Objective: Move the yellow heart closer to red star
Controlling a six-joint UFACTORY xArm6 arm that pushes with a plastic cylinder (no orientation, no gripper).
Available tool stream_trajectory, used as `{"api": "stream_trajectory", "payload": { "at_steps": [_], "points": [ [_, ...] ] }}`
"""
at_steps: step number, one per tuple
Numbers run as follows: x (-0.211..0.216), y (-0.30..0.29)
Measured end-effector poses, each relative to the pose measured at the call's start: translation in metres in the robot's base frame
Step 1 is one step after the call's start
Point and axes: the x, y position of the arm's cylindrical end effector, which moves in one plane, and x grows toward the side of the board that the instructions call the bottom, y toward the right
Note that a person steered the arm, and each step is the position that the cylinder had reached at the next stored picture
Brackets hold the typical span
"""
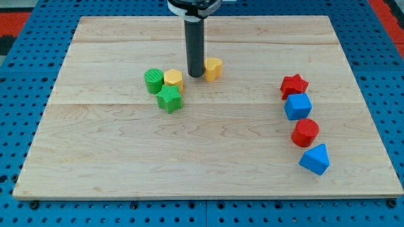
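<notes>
resting on the board, my tip [195, 75] was seen pressed against the left side of the yellow heart [214, 68]; as a bare rod it gripped nothing. the red star [293, 84] lay well apart toward the view's right, slightly lower, just above a blue cube [298, 106]. a steady push rightward and a little downward was judged best, kept centred so the heart would not slip off. the yellow hexagon [173, 79] and green blocks [162, 90] at left needed no touching.
</notes>
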Motion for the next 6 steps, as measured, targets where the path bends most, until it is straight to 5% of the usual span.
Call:
{"api": "stream_trajectory", "payload": {
  "at_steps": [2, 4, 6],
  "points": [
    [-0.016, -0.002],
    [-0.024, 0.094],
    [-0.028, 0.071]
  ]
}}
